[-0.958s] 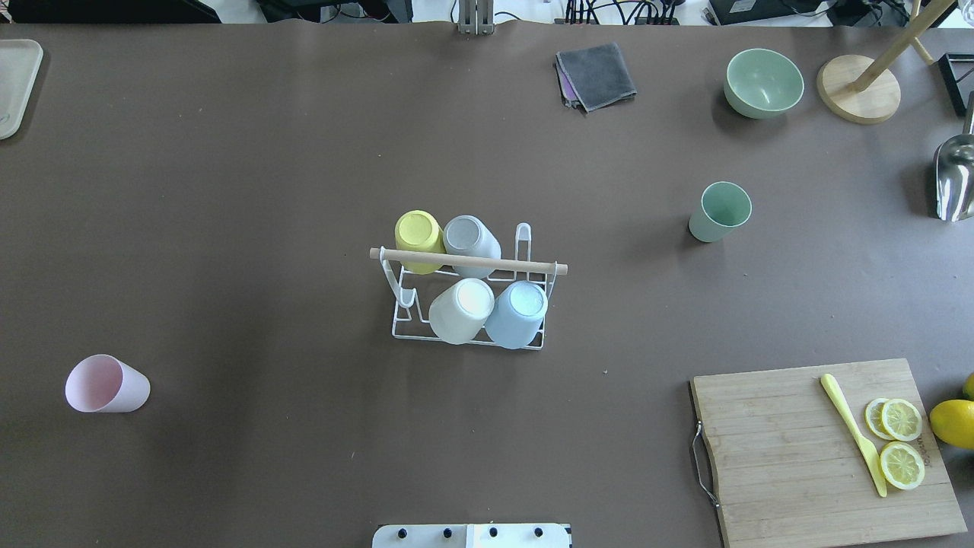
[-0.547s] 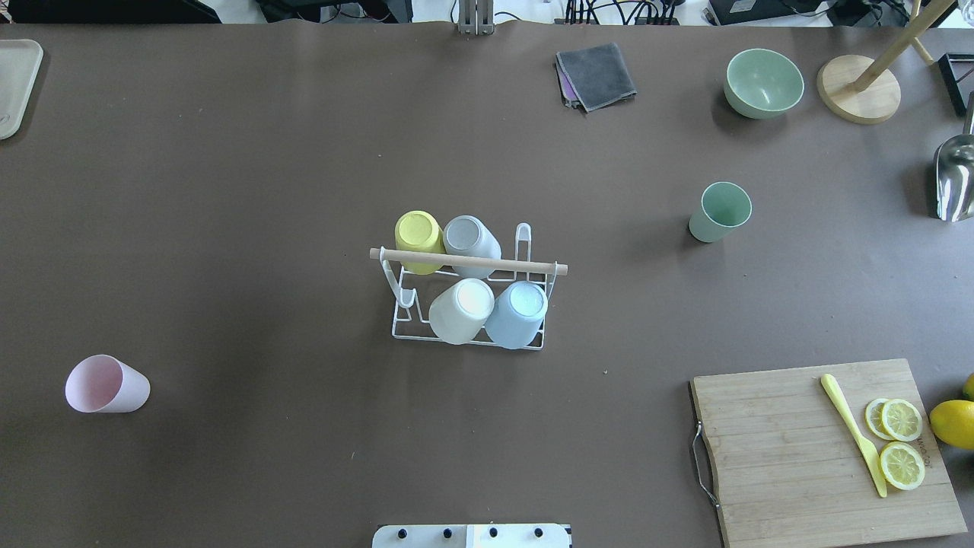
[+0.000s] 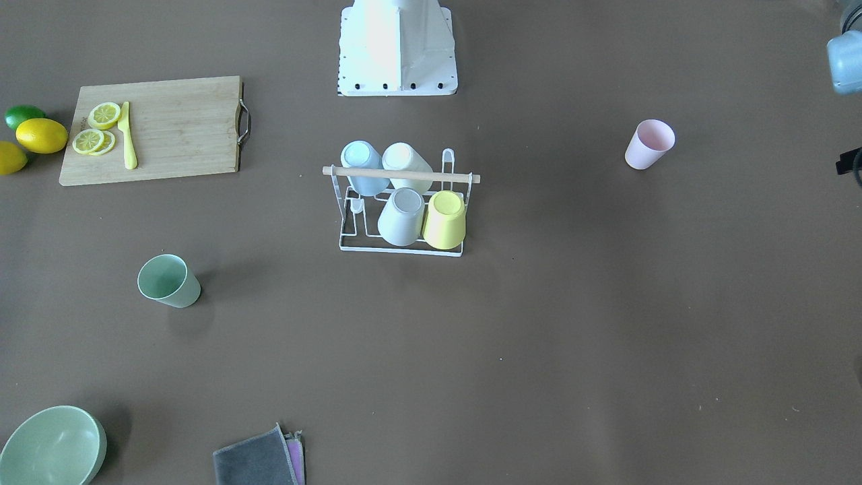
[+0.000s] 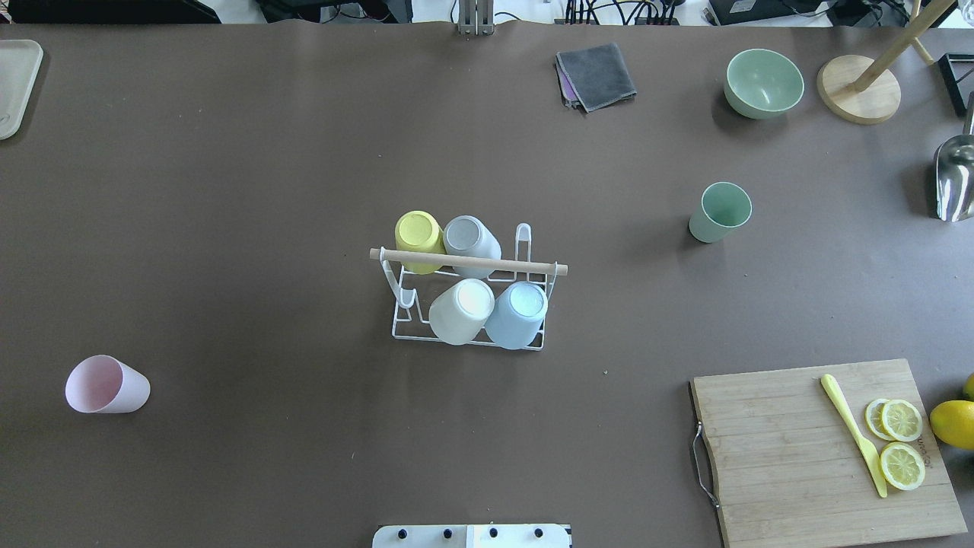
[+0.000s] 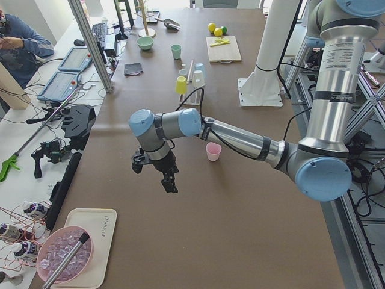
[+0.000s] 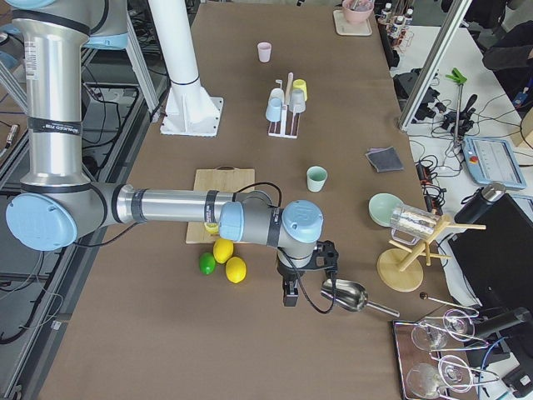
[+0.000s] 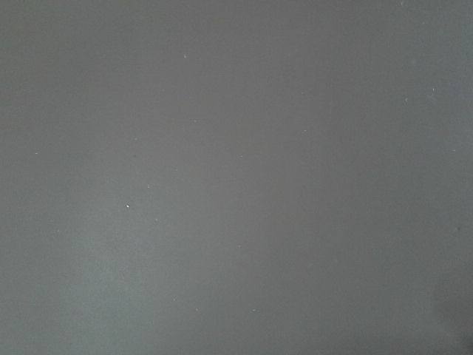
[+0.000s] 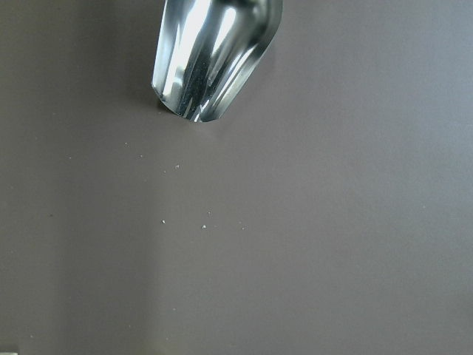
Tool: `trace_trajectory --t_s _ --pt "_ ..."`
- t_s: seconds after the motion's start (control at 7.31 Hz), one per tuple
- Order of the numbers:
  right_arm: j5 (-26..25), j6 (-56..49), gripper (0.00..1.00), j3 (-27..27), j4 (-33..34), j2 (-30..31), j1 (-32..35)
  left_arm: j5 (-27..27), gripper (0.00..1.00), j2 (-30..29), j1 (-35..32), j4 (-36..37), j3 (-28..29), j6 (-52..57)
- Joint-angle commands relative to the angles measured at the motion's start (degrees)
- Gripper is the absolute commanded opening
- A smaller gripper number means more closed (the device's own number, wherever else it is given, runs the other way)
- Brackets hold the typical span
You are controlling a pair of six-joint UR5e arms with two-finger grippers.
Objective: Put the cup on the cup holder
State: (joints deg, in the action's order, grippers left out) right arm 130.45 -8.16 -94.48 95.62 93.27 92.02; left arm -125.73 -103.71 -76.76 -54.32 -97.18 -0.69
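The cup holder [image 4: 468,261] [image 3: 401,174], a white wire rack with a wooden rod on top, stands mid-table and carries several upturned cups: yellow, grey, white and blue. A pink cup [image 4: 106,384] [image 3: 648,143] stands alone toward the robot's left. A green cup [image 4: 719,211] [image 3: 168,281] stands upright toward its right. My left gripper [image 5: 165,180] hangs over bare table beyond the pink cup [image 5: 213,151]. My right gripper [image 6: 291,292] hovers beside a metal scoop [image 6: 343,295]. Both show only in side views, and both are open.
A cutting board [image 4: 791,449] with lemon slices and a yellow knife lies near right, whole lemons [image 4: 953,423] beside it. A green bowl [image 4: 763,82], a grey cloth [image 4: 596,74], a wooden stand [image 4: 858,89] and the scoop [image 4: 954,179] sit far right. A tray [image 4: 15,84] is far left.
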Motion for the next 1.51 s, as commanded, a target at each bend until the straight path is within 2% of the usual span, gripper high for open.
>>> trace_trajectory --t_s 0.0,0.14,0.41,0.55,0.68,0.96,1.37 --pt "0.1 -0.3 1.00 0.3 0.0 0.1 0.0 0.5 0.98 -5.6 7.2 4.3 2.1 -0.1" --pt "0.2 -0.3 1.00 0.1 0.0 0.1 0.0 0.7 0.98 -8.8 10.7 6.9 2.2 0.0" --pt "0.3 -0.4 1.00 -2.2 0.0 0.3 0.0 0.6 0.98 -10.7 15.0 8.6 1.4 0.2" --pt "1.2 0.1 1.00 -2.9 -0.1 -0.4 -1.0 0.6 0.98 -11.2 17.8 10.7 0.6 6.2" --pt "1.5 0.2 1.00 -4.9 -0.1 -1.7 -3.1 0.5 0.98 -11.9 19.5 13.5 0.5 10.7" --pt "3.7 4.0 1.00 -10.4 -0.1 -2.9 -10.2 0.1 0.98 -12.9 23.5 19.3 -1.5 10.9" --pt "4.5 7.5 1.00 -10.5 0.0 -10.4 -18.9 0.7 0.98 -13.8 31.1 22.1 -1.0 11.0"
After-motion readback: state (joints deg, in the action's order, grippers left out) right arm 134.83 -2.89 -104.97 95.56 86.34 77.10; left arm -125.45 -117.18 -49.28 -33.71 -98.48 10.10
